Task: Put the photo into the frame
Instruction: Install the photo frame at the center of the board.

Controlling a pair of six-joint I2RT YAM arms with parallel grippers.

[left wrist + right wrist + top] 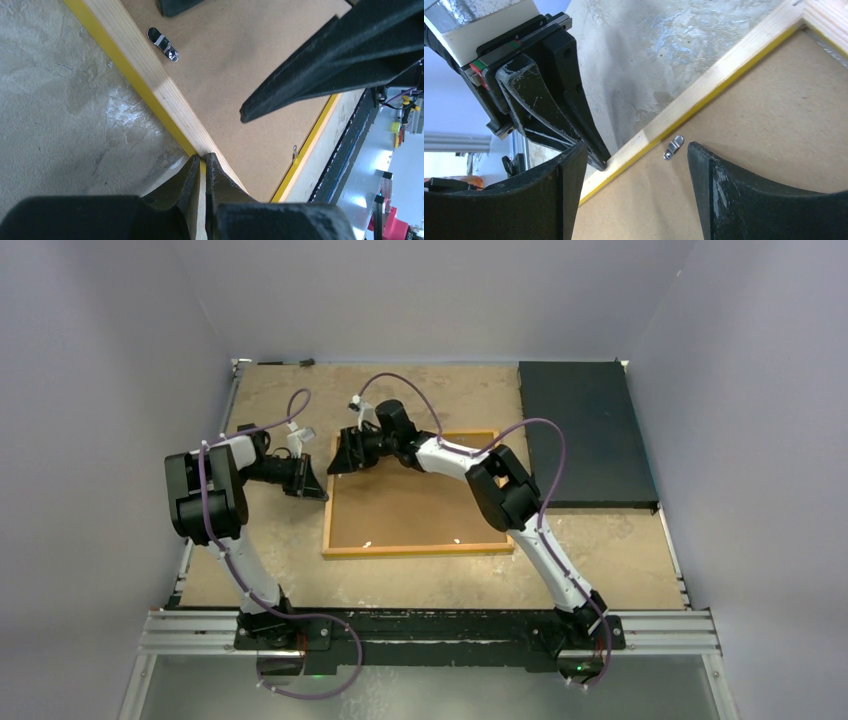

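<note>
The frame point(415, 551) lies reverse side up on the table point(440, 390), a little left of centre in the top view, its light wood rails showing with a thin yellow lip along the outside. A brown backing board point(410, 505) fills its opening. Small metal clips sit on the board near the rails; one of them point(673, 147) lies just inside the left rail near the frame's upper left corner, and two more show along the lower rail.

The left tool point(318, 490) meets the frame's left rail near its middle. In the left wrist view its fingers point(192, 175) are drawn narrow, with only a sliver of the rail's point(150, 75) wood and yellow edge between them, pinched at the tips.

The right tool point(335, 462) hovers over the same upper left corner, reaching in from the right. Its fingers are spread wide above the board point(764, 130), the clip lying between their tips in the right wrist view, and no part of it is gripped. The left tool's tips point(596, 155) appear just beyond, at the rail's outer edge.

A dark rectangular mat point(585, 435) lies at the upper right of the table, just beside the frame's right side
</note>
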